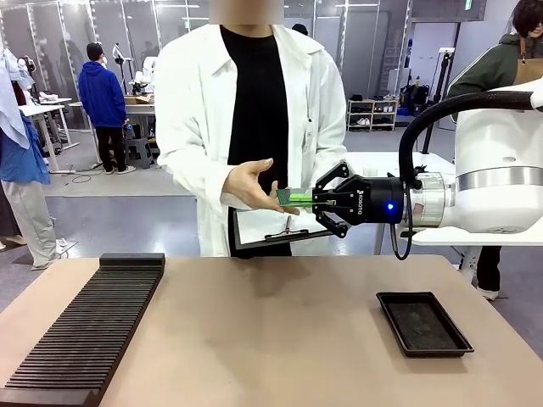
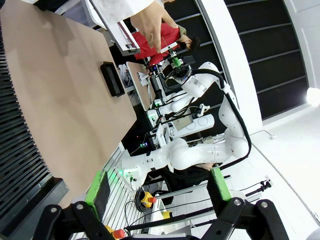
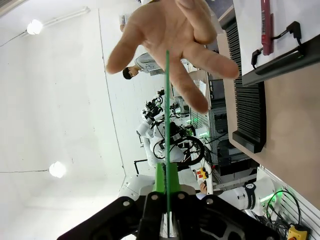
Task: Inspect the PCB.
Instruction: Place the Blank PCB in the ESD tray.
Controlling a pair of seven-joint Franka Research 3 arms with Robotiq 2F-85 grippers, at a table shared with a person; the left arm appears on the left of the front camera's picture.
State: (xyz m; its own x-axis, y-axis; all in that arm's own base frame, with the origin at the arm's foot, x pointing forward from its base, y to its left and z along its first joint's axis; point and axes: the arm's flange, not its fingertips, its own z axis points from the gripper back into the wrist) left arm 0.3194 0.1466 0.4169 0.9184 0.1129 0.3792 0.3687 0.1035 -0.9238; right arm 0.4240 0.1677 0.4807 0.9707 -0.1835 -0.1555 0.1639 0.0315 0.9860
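green pcb (image 1: 294, 197) | clamped by one edge in right claw (image 1: 316, 200), mid-air beyond worktop (image 1: 271, 331) 12 o'clock edge | person's hand (image 1: 250, 182) open at its 9 o'clock | left claw (image 2: 156, 187) released | advice: hold board level and steady; release only once the hand grips.

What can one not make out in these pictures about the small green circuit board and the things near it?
- Small thin green circuit board: the front view shows it at a slant, one end between the pads of the black right gripper; its parts are too small.
- Right wrist view: the board is a mere line, its face hidden.
- Person's open hand: touching the board or not, unclear.
- White clipboard: partly behind the gripper; writing too small.
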